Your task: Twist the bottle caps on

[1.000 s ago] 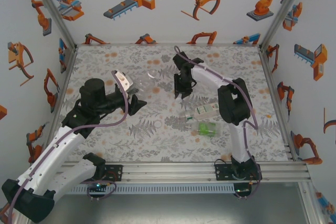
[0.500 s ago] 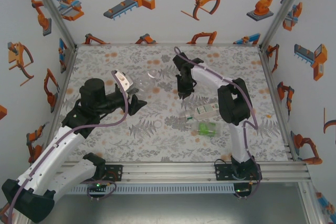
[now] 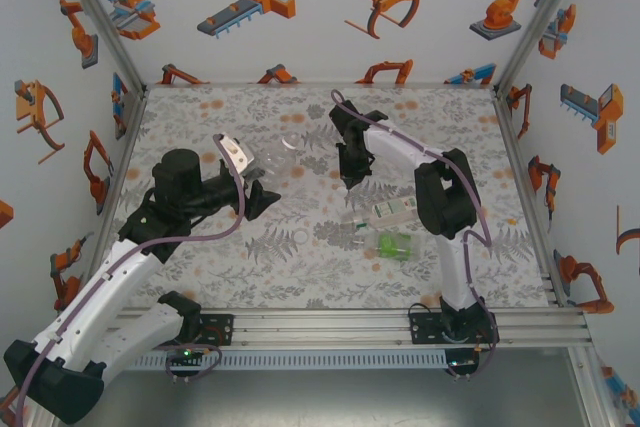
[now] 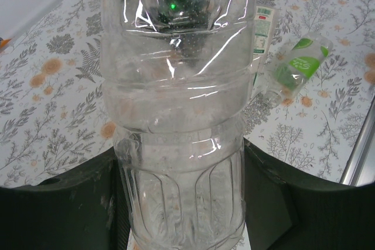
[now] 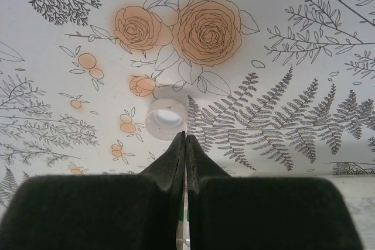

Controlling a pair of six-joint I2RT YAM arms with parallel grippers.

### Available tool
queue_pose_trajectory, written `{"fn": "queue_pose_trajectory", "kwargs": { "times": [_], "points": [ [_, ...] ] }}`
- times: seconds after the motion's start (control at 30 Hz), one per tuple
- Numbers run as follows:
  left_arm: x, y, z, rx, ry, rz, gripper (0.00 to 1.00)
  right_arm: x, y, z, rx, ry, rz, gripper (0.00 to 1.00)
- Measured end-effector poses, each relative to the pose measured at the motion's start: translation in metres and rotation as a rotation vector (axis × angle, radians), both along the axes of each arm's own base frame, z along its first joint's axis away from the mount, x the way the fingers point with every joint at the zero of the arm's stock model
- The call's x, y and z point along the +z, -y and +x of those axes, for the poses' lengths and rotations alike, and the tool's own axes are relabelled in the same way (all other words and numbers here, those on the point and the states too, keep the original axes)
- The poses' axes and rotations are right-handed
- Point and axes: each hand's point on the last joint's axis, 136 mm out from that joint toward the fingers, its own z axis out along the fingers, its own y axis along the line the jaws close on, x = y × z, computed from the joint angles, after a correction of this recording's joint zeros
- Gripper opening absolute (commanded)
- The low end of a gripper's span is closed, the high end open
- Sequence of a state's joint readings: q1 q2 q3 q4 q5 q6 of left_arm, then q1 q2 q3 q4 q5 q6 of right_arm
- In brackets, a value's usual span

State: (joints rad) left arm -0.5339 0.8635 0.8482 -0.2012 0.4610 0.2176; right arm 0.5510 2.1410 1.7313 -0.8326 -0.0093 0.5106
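My left gripper (image 4: 181, 203) is shut on a large clear bottle (image 4: 176, 86), a dark finger pressed on each side of its ribbed lower part. In the top view this bottle (image 3: 278, 155) is at the left gripper (image 3: 262, 195), left of centre. My right gripper (image 5: 185, 137) points down at the table with its jaws together. A white bottle cap (image 5: 164, 118) lies open side up on the cloth, and the fingertips touch its near right rim. The rim is not pinched. In the top view the right gripper (image 3: 345, 183) is at mid-table.
A bottle with a white-and-green label (image 3: 390, 211) and a green-tinted bottle (image 3: 393, 244) lie together right of centre. A small white ring (image 3: 299, 237) lies near them. From the left wrist, the labelled bottle (image 4: 263, 27) and green bottle (image 4: 296, 65) lie beyond the held one.
The right gripper's jaws have closed from partly open to shut, at the same spot over the table. The left arm and its bottle have not moved.
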Motion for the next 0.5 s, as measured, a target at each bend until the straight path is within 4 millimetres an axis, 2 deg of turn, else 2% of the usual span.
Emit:
{"fn": "queue_pose_trajectory", "kwargs": {
  "times": [0.23,0.5],
  "points": [
    [0.0,0.0,0.0,0.0,0.0,0.0,0.0,-0.004,0.0,0.001,0.0,-0.002,-0.001,0.04],
    [-0.001,0.0,0.0,-0.001,-0.003,0.002,0.0,-0.019,0.003,-0.004,0.001,-0.027,-0.015,0.0]
  ]
}}
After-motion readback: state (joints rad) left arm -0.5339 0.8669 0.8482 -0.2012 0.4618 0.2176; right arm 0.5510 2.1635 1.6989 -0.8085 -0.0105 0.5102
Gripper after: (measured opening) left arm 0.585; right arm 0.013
